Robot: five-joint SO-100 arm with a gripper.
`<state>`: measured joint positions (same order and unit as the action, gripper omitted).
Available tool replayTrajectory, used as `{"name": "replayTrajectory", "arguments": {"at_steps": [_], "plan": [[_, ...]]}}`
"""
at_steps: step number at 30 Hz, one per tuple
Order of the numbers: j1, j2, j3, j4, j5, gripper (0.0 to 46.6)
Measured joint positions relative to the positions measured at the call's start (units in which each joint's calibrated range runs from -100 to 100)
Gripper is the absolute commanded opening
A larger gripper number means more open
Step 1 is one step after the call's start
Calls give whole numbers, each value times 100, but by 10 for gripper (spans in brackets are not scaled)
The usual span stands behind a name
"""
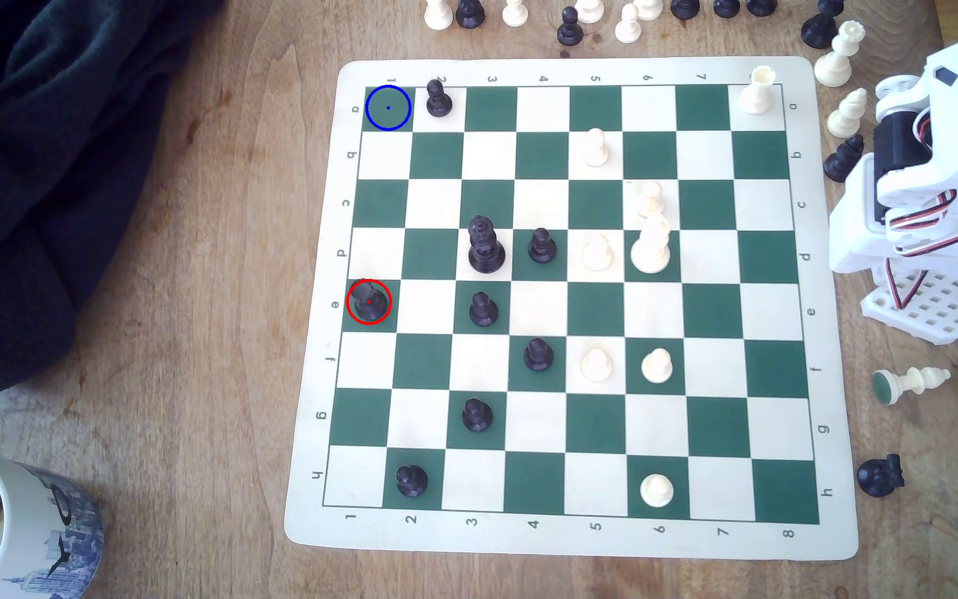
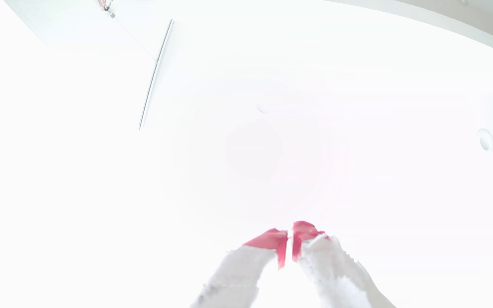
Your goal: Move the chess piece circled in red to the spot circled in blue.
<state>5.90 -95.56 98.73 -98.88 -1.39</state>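
Black chess piece (image 1: 369, 301): upright in red ring on green square at chessboard (image 1: 574, 541) edge, exterior view's left. Blue-ringed spot (image 1: 388, 107): far corner square, same edge, bare. Gripper (image 2: 289, 237): red-tipped jaws nearly together, holding nothing.

Column 1 squares between the chess piece (image 1: 369, 302) and the spot (image 1: 388, 107) stand bare; a black pawn (image 1: 438, 99) crowds the adjoining square
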Motion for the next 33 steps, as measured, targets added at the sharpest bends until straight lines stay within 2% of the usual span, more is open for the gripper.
{"name": "replayTrajectory", "arguments": {"at_steps": [5,12,13,17,22,29,30,31,33], "plan": [[0,0,9,16,0,2],[-133,0,-9,1323,0,2],[-118,0,-199,2223,0,2],[140,0,-606,4064,-20,2],[376,201,-1012,7562,-34,2],[420,1441,-1853,9347,-39,2],[361,1659,-2052,9578,-63,45],[214,2204,-2512,10032,-151,59],[118,2631,-2775,10303,-205,46]]}}
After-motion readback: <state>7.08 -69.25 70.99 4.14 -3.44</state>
